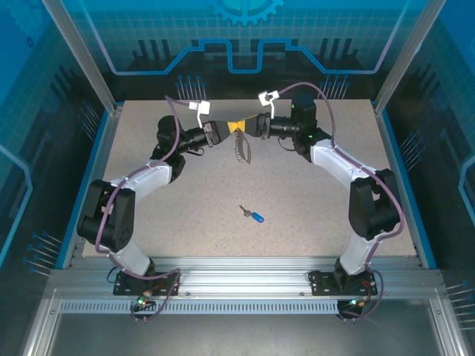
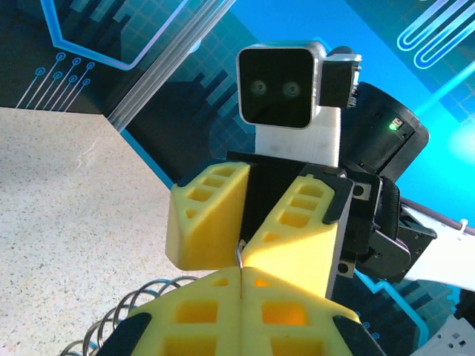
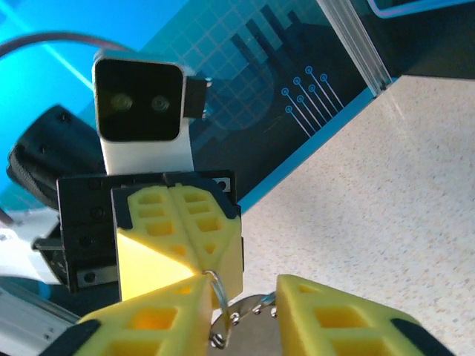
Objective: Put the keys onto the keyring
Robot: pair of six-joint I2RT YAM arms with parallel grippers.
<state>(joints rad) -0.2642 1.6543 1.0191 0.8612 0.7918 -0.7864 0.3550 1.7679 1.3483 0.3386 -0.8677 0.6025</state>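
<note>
The key [image 1: 255, 216], silver with a blue head, lies flat on the table about midway between the two arm bases. The keyring [image 1: 241, 147] hangs as a dark loop below the two grippers, which meet tip to tip at the back of the table. My left gripper [image 2: 241, 276] is shut on the thin silver ring [image 2: 240, 254] of the keyring, with chain loops [image 2: 122, 310] dangling to its left. My right gripper [image 3: 241, 315] stands open facing it, and the ring [image 3: 221, 288] rests against its left finger [image 3: 152, 322]. A riveted metal tab [image 3: 256, 322] sits between those fingers.
The speckled table [image 1: 185, 222] is bordered by aluminium posts and blue panel walls. Both arms [image 1: 141, 182] bend inward from the near edge, well away from the key. The left gripper [image 1: 221, 132] and right gripper [image 1: 254, 127] are raised near the back wall.
</note>
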